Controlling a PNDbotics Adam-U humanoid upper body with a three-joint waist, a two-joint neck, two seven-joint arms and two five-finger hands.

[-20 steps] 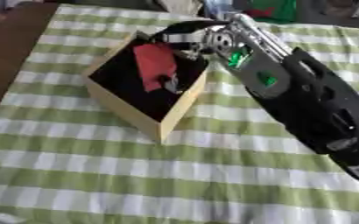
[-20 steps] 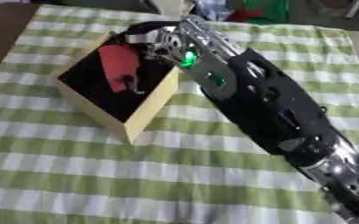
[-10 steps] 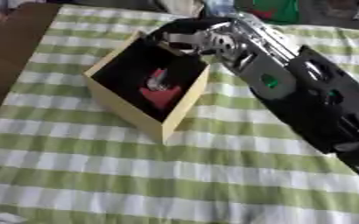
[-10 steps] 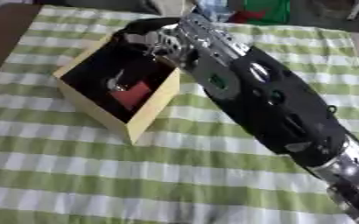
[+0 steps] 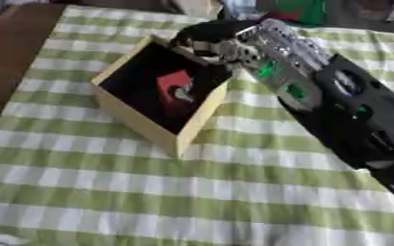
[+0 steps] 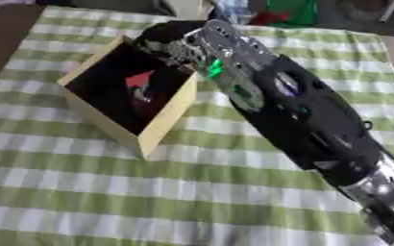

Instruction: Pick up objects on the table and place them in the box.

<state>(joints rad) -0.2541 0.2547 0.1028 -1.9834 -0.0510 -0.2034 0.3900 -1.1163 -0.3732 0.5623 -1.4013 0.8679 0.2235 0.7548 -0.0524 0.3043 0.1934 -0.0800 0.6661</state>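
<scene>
- Over the far rim of the tan, open-topped cardboard box with dark interior (image 5: 192, 132): the right hand (image 5: 204, 41), black with silver joints, hangs at the box's back corner, its forearm running in from the lower right.
- Fingers (image 5: 221, 48): spread open, nothing visible between them, so I read them as holding nothing. Blur makes this a judgement, not a certainty.
- Task's thing: a small red object with a grey metallic part (image 5: 177, 86) lies on the box floor, near the middle, apart from the hand. What it is I can't tell.
- Box sits askew on the green-and-white checked cloth (image 5: 234, 192) covering the surface; no other loose items visible on the cloth in either view.
- Left hand: not in view.
- Step: drop looks done, item is in the box. This is the release/retreat phase.
- Next move calls for: lift the hand up and clear of the back rim without nudging the box, then scan for any remaining object. If none turns up, the task looks finished.
</scene>
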